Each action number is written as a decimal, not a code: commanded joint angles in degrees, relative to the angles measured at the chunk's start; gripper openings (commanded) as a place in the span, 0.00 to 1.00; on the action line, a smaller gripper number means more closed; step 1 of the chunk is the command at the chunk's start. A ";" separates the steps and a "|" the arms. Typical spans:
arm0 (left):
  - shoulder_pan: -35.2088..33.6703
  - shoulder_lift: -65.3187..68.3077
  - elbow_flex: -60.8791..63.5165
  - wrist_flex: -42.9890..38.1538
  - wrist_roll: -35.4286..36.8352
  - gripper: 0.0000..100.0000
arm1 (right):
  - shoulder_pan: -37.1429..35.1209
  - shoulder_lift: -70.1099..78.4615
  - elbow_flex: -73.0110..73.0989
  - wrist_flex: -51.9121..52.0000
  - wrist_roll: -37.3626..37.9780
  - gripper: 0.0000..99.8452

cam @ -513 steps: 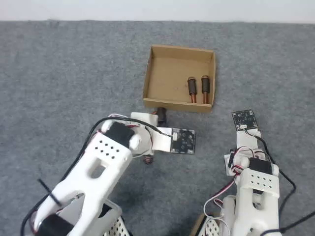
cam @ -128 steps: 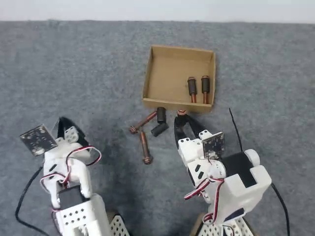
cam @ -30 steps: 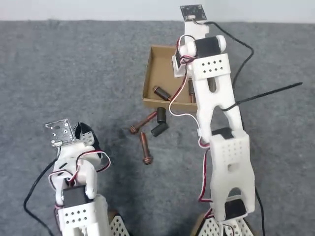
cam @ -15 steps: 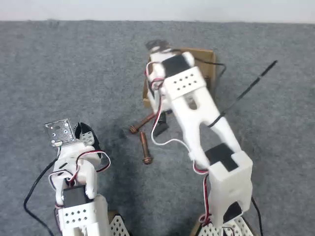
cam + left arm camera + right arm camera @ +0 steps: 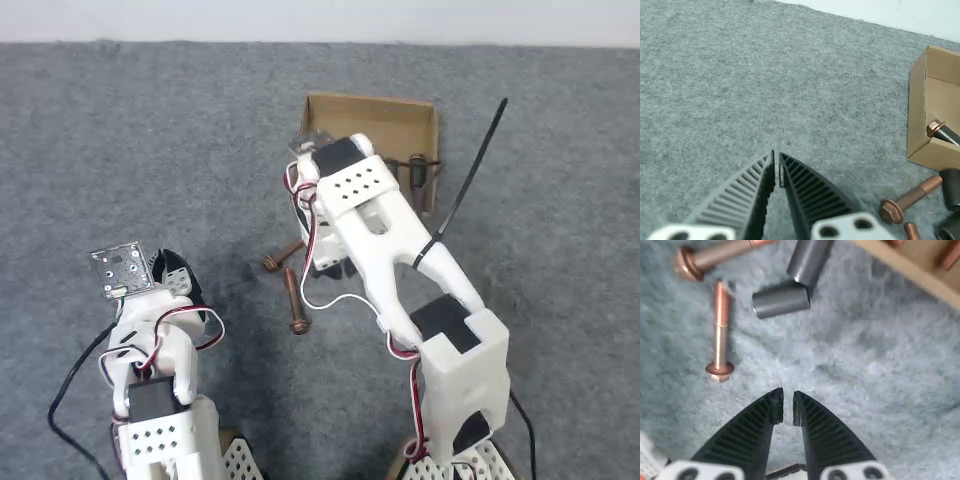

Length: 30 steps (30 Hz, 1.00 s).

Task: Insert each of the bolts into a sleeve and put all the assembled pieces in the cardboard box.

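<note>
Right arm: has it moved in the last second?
Yes. The right arm has pulled back a little, its fingers now in front of the cardboard box, to the right of the loose bolts.

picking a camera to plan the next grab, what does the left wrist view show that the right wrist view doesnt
Left wrist: the left hand, a sleeved bolt leaning inside the cardboard box. Right wrist: the right hand, the head of the second bolt. Shared: the box wall, the slanted bolt, two loose sleeves.
</note>
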 commanded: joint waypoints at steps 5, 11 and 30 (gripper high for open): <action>0.35 -0.70 -0.84 -0.18 -0.62 0.01 | -1.36 -5.23 3.78 1.98 -2.99 0.01; 0.35 -0.70 -0.84 -0.18 -0.62 0.01 | -5.76 -11.65 11.52 1.80 -3.08 0.01; 0.35 -0.70 -0.84 -0.18 -0.62 0.01 | -2.68 -18.68 21.54 -19.30 -5.71 0.12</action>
